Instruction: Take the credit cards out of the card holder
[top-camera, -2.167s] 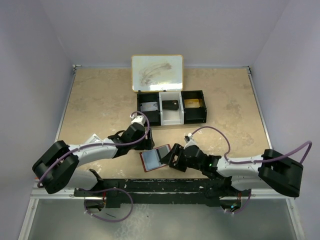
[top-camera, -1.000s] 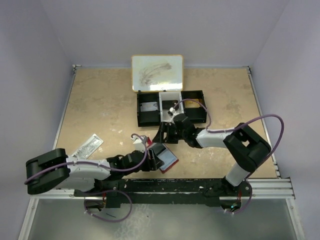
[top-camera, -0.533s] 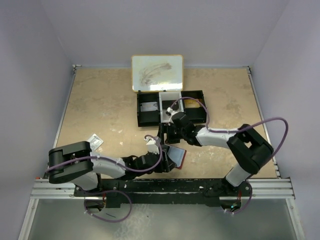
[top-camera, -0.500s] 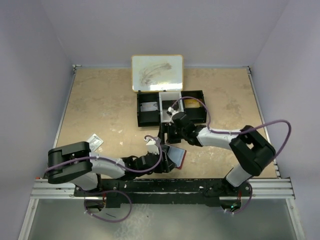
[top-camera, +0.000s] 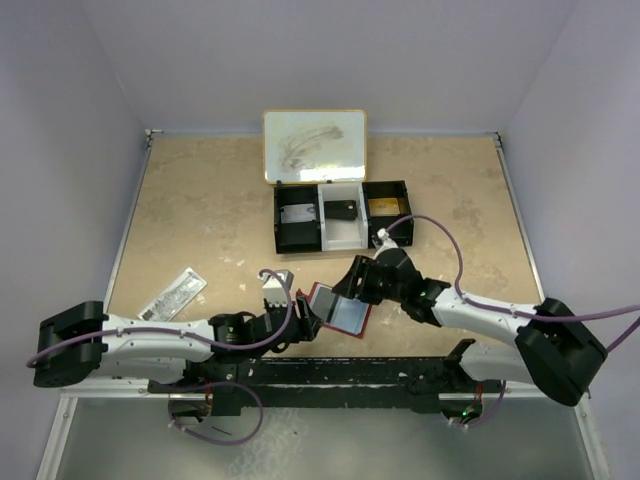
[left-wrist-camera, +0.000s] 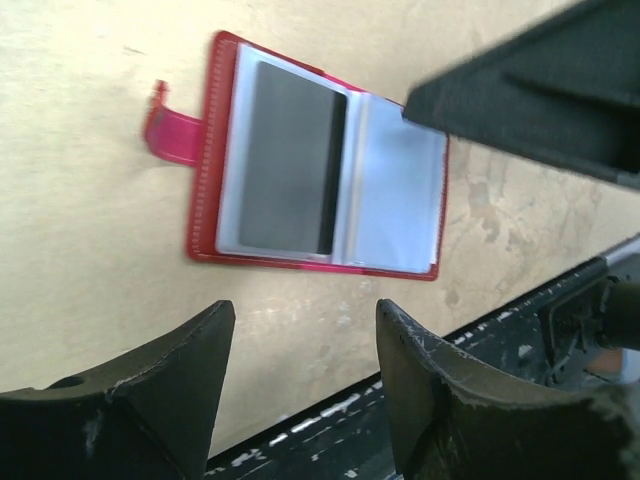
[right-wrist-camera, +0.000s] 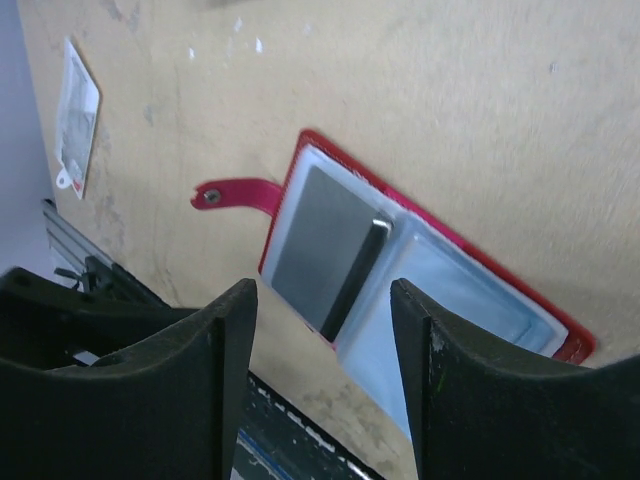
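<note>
The red card holder (top-camera: 337, 311) lies open on the table (top-camera: 200, 200) near its front edge, with the left gripper (left-wrist-camera: 302, 330) and right gripper (right-wrist-camera: 322, 300) both spread and empty above it, so tugging the dark card (left-wrist-camera: 285, 160) unpinned may drag the whole holder along.

No legible txt in any view.
Card holder (left-wrist-camera: 400, 215): the card (left-wrist-camera: 285, 160) in its sleeve shows a dark face w/ a black stripe; no digits or name readable. Whiteboard (top-camera: 314, 146) at the back of the counter (top-camera: 200, 200): grey smudges only, can't make out letters. Packet (top-camera: 174, 293) at left carries some print, too small to read. Items in the black tray (top-camera: 343, 213): too small and blurry for any label.
</note>
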